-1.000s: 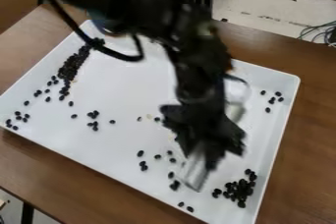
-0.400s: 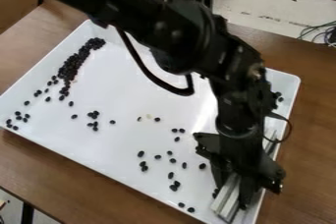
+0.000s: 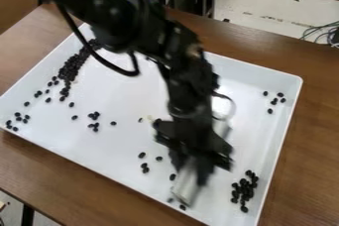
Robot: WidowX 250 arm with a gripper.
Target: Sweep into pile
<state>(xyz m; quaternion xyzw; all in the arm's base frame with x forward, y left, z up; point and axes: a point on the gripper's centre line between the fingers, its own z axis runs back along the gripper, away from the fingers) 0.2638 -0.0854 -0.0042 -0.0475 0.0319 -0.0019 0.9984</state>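
The shallow, rectangular plastic tray (image 3: 119,98) is glossy white, with a brighter white glare towards its right edge. The small oval beans (image 3: 71,66) are solid black, from the dense dark band along the upper left edge to the cluster by the bottom corner. A few pale cream flecks (image 3: 150,118) show near the middle. The long, straight blade (image 3: 187,190) is silvery grey, the two-finger pincer (image 3: 190,173) matt black. The wooden worktop (image 3: 311,136) is warm mid-brown.
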